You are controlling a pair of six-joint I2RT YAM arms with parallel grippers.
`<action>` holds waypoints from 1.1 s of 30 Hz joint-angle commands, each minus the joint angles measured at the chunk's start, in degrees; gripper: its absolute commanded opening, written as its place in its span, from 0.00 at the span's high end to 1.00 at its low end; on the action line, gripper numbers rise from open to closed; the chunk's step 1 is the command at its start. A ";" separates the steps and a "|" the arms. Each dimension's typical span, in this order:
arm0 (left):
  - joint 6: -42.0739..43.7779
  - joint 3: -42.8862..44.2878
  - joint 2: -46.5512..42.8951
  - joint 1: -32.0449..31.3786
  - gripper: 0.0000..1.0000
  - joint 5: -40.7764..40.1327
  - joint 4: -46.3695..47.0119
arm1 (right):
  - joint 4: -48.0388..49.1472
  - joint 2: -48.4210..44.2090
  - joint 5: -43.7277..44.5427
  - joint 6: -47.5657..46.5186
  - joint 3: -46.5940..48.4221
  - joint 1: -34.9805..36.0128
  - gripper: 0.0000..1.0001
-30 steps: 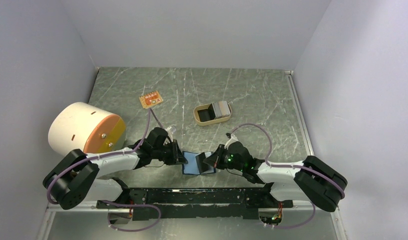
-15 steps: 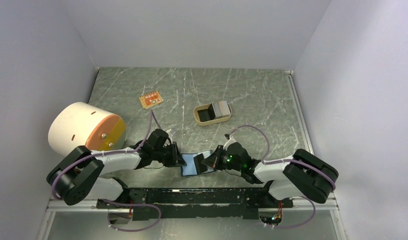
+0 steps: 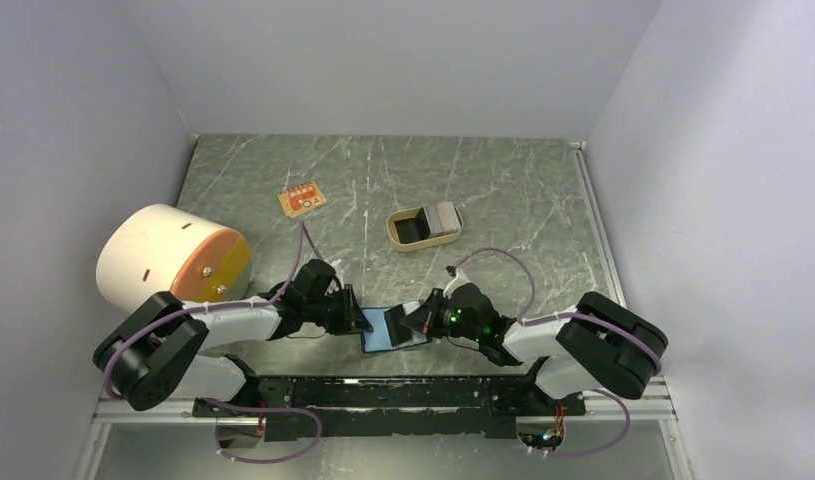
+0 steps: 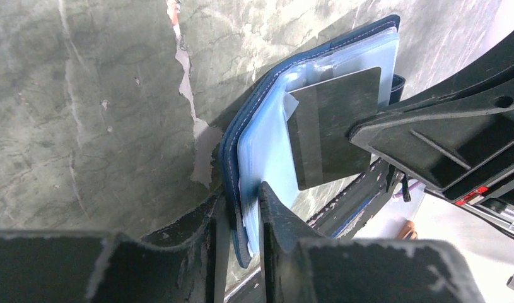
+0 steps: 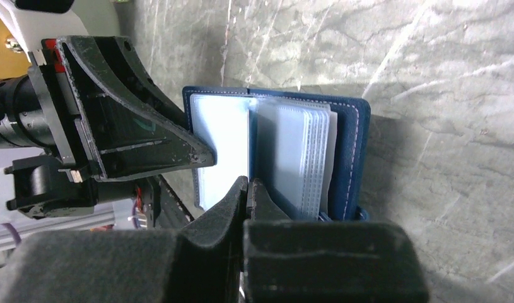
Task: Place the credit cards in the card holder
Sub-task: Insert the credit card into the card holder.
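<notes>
Top external view: the card holder lies open at the table's six o'clock. The left gripper clamps its cover edge, and the right gripper pinches a dark credit card against its pockets.

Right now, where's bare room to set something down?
Free: far strip behind orange board and tan tray; right side past the tray. Crowded: near centre, where left fingers grip the card holder and right fingers a credit card; white drum at left.
</notes>
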 commanded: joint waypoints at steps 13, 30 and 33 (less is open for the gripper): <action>0.31 -0.33 -0.89 0.25 0.73 0.11 0.48 | 0.23 0.71 5.56 -5.92 0.04 -0.83 1.00; -1.35 -0.03 0.12 0.23 0.73 0.98 2.21 | 7.35 3.20 2.97 -0.12 -4.04 0.73 1.00; -0.76 0.39 0.15 0.21 0.73 1.07 1.49 | 7.37 3.44 2.93 0.32 -3.95 1.11 0.93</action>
